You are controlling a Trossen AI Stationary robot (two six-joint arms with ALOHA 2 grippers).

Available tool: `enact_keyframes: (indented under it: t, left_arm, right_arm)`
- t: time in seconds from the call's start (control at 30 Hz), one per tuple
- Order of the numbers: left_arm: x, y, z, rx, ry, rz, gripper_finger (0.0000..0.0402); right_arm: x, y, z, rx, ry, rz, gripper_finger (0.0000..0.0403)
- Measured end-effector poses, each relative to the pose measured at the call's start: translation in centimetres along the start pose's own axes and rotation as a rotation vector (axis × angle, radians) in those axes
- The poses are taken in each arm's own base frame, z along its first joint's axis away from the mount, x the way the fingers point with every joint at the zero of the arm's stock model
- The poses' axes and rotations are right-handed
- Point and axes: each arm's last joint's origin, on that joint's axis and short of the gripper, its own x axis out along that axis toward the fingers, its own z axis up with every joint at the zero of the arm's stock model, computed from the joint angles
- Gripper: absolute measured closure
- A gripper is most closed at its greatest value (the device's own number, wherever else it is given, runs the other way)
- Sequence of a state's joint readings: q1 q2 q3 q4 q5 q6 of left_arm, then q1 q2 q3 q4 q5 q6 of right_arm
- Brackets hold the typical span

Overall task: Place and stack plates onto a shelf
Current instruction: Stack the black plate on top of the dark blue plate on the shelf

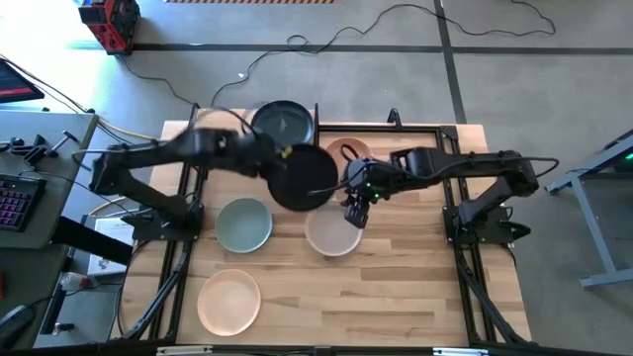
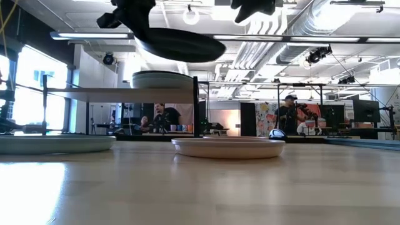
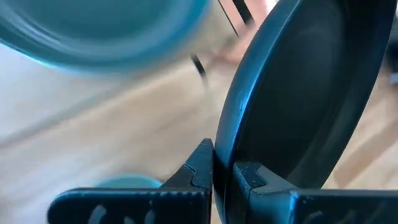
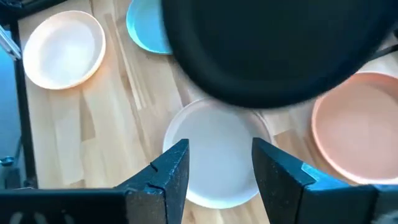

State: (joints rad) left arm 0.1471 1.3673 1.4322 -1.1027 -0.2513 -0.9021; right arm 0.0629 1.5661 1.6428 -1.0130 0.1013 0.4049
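Holding a black plate (image 1: 302,178) by its rim, the left gripper (image 1: 280,156) is clamped shut on the edge, as the left wrist view confirms: both dark fingers (image 3: 200,167) pinch the rim of the plate (image 3: 298,99). The plate hangs in the air, tilted, above the middle of the table and just in front of the shelf (image 1: 391,133). In the low view the same plate (image 2: 178,44) sits higher than the shelf board (image 2: 119,92).

The right gripper (image 1: 354,210) hovers just beside the held plate, over a beige plate (image 1: 333,232) on the tabletop. Its jaws stand apart and grasp nothing; the right wrist view shows the open fingers (image 4: 168,171) above that pale plate (image 4: 214,155).

Progress, judged from the layout:
- On the shelf: a second black plate (image 1: 284,122) rests on top of a stack at the right end. How many plates lie under the black one cannot be told.
- On the table: a salmon pink plate, a pale green plate (image 1: 243,223), the beige plate and a cream-peach plate (image 1: 229,300) are not yet shelved.
- In transit: the held black plate.

The task appears partly complete. At least five plates remain to be placed and stacked.
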Motion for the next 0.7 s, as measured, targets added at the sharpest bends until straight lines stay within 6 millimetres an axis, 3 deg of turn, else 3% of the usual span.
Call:
enact_keyframes:
  t: [0.27, 0.7]
  left_arm:
    - [-1.8, 6.0, 4.5, -0.150, -0.108, 0.039, 0.0396]
    - [-1.5, 13.0, 9.7, -0.327, -0.114, -0.157, 0.0394]
  right_arm:
    - [0.2, -2.0, 0.8, 0.022, -0.010, -0.039, 0.0249]
    - [0.3, -4.6, 1.6, 0.104, -0.023, -0.091, 0.0249]
